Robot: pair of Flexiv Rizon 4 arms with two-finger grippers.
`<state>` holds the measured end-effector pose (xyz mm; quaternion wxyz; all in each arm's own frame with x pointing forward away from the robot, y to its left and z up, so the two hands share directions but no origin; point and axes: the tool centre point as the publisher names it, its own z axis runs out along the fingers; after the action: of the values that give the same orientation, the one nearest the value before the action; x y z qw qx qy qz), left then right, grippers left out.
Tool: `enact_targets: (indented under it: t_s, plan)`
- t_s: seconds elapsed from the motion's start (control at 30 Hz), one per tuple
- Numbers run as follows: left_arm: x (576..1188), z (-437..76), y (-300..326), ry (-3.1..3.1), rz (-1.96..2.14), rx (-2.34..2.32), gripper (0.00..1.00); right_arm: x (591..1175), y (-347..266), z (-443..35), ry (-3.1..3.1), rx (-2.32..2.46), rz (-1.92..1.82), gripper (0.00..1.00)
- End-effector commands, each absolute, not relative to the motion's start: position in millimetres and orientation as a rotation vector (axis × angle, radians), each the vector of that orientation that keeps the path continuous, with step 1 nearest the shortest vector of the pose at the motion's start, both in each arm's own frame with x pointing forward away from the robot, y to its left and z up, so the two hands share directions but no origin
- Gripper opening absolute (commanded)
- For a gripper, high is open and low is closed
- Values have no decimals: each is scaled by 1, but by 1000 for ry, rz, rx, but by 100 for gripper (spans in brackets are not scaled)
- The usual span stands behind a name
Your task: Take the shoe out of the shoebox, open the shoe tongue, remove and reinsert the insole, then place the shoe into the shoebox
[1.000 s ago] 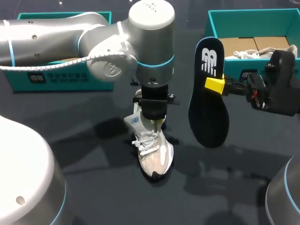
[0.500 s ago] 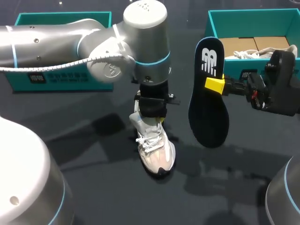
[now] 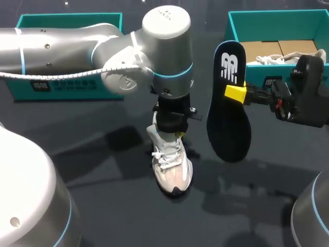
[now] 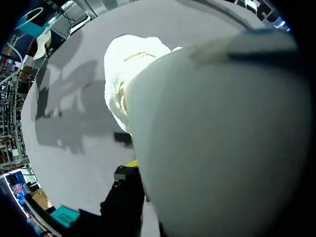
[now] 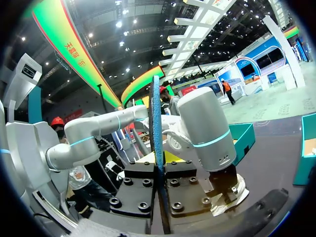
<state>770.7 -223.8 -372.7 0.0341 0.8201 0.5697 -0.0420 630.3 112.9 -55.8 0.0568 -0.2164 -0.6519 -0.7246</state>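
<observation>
A white and beige shoe stands on the dark table, toe toward the front edge. My left gripper comes down from above and is shut on the shoe's rear collar. In the left wrist view the shoe fills most of the picture, with one yellow fingertip against its side. My right gripper holds a black insole in the air to the right of the shoe, heel end up. In the right wrist view the insole stands edge-on, clamped between the fingers.
A teal shoebox stands at the back right, holding brown paper and a second white shoe. Another teal box sits at the back left, behind my left arm. Open table lies in front of the shoe.
My left gripper has shifted a little to the right, and the shoe's heel has swung with it. The right arm and insole have not moved.
</observation>
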Motion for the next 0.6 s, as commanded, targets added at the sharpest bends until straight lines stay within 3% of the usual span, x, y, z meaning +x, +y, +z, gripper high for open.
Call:
enact_targets:
  t_s: [0.03,0.1,0.17,0.4,0.47,0.5,0.6]
  plan:
    - [777,-374,-228,1769,-134,2516,18,618,109,-54,-1999,-723,-2207,0]
    - [779,-373,-229,1779,-140,2508,23,618,109,-54,-1999,-723,-2207,0]
    - [782,-373,-228,1794,-147,2493,41,618,109,-54,-1999,-723,-2207,0]
    - [788,-357,-222,1850,-164,2388,52,618,109,-54,-1999,-723,-2207,0]
    - [787,-349,-219,1868,-166,2340,67,618,109,-54,-1999,-723,-2207,0]
    - [788,-344,-217,1874,-177,2312,84,618,109,-54,-1999,-723,-2207,0]
    - [789,-327,-210,1894,-240,2188,100,618,109,-54,-1999,-723,-2207,0]
